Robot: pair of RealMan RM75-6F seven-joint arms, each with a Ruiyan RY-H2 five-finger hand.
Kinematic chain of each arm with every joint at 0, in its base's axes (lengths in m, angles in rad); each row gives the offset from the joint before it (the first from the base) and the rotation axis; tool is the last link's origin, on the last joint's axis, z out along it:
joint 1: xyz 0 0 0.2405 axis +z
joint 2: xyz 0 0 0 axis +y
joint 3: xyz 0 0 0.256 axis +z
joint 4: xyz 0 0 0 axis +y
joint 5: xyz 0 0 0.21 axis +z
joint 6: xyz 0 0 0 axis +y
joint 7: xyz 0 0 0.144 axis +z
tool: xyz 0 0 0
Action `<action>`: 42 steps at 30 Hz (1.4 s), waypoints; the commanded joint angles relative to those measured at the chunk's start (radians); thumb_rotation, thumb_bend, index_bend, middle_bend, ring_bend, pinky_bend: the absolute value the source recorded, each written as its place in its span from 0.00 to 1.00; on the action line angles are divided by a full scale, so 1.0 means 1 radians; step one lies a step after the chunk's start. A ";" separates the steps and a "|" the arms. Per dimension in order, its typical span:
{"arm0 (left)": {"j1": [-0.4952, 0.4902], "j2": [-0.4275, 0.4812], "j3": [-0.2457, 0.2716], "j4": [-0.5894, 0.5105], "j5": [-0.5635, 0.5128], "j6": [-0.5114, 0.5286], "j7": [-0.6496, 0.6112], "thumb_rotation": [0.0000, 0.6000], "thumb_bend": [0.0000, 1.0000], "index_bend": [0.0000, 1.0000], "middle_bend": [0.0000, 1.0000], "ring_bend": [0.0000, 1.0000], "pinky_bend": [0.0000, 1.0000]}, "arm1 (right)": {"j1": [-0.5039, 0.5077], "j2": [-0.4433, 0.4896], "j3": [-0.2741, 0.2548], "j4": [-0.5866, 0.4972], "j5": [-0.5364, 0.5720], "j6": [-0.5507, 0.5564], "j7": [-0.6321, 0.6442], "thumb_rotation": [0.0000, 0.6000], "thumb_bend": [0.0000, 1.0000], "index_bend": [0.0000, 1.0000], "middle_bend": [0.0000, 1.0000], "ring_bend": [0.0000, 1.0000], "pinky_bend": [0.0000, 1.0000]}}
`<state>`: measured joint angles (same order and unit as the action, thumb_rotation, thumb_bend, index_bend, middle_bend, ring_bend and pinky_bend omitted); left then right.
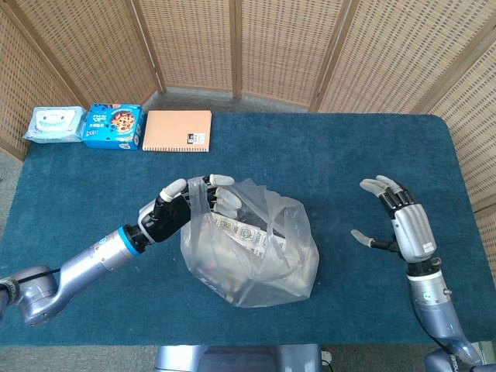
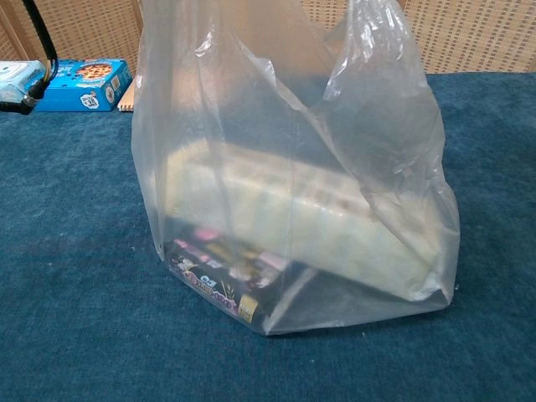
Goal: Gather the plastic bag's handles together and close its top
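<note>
A clear plastic bag [image 1: 252,248] stands on the blue table [image 1: 349,155], holding a pale long package [image 2: 301,218] and a dark packet [image 2: 222,280]. My left hand [image 1: 182,205] grips the bag's left handle at its top edge, fingers curled over the plastic. My right hand [image 1: 399,221] hovers to the right of the bag with fingers spread, holding nothing and well apart from the plastic. In the chest view the bag [image 2: 293,167] fills the frame and neither hand shows.
At the table's far left lie a wipes pack [image 1: 53,124], a blue cookie box [image 1: 113,125] and an orange notebook [image 1: 177,130]. Wicker screens stand behind the table. A dark cable [image 2: 38,46] hangs at the chest view's top left.
</note>
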<state>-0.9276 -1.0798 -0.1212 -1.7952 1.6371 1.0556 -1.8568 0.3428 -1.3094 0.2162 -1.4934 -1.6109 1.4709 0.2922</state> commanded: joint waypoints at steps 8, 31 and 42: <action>-0.030 -0.030 -0.026 0.007 -0.035 -0.040 0.023 0.00 0.32 0.18 0.32 0.27 0.26 | 0.048 -0.019 0.007 -0.085 0.014 -0.039 0.010 0.91 0.08 0.19 0.23 0.16 0.15; -0.036 -0.056 -0.034 0.032 -0.040 -0.051 0.008 0.00 0.33 0.18 0.32 0.27 0.26 | 0.155 -0.151 0.032 -0.123 0.119 -0.153 -0.130 0.91 0.08 0.16 0.22 0.14 0.13; -0.040 -0.067 -0.037 0.041 -0.042 -0.057 0.005 0.00 0.32 0.18 0.32 0.27 0.25 | 0.220 -0.256 0.097 -0.119 0.204 -0.182 -0.191 0.91 0.08 0.16 0.21 0.14 0.13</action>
<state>-0.9677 -1.1465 -0.1584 -1.7536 1.5957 0.9989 -1.8514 0.5565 -1.5591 0.3074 -1.6122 -1.4136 1.2937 0.1051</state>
